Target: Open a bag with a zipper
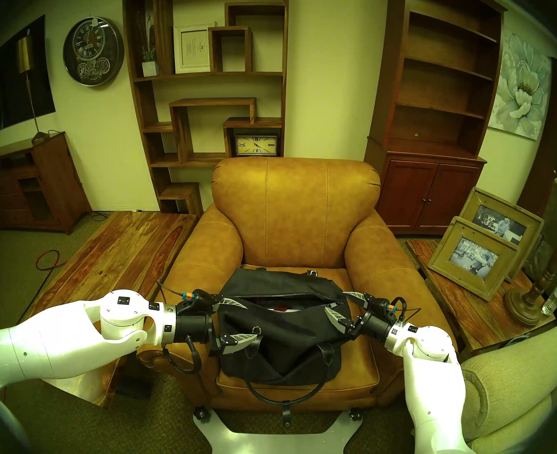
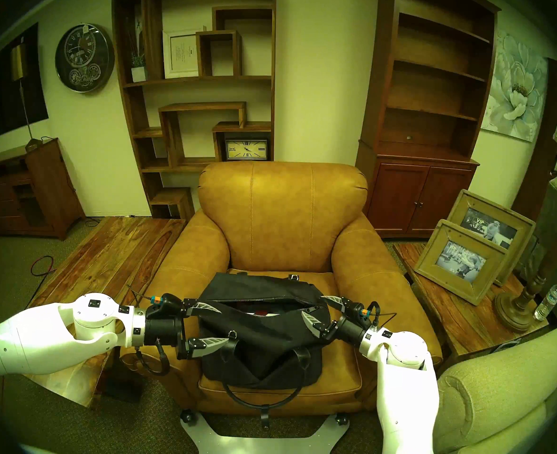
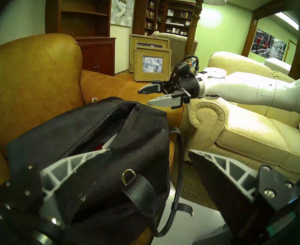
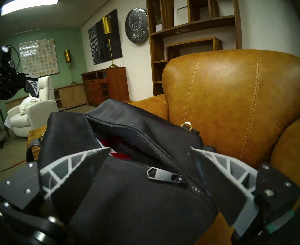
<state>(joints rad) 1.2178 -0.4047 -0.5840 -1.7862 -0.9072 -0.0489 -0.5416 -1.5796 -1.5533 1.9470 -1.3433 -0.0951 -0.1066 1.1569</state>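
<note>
1. Both of my grippers sit spread wide in the head stereo left view: the left gripper (image 1: 238,319) brackets the bag's left end and the right gripper (image 1: 339,304) its right end, neither clamping anything. The bag (image 1: 283,338) rests on the seat of the tan armchair (image 1: 297,214), and its zipper (image 1: 280,294) gapes along most of the top.
2. From the head stereo right view, something red and white shows inside the opening; I can't tell what it is. One handle (image 2: 264,401) droops over the seat's front edge.
3. On the left wrist view, my fingers (image 3: 78,161) straddle the bag's end, and the handle loop (image 3: 179,168) hangs between them. I judge a careless retreat could snag that loop and drag the bag off the cushion.
4. Through the right wrist view, the pull tab (image 4: 160,174) lies between my open fingers, untouched, near the zipper's end. I judge the opening is nearly complete; clipping the tab while backing away could tug the bag.
</note>
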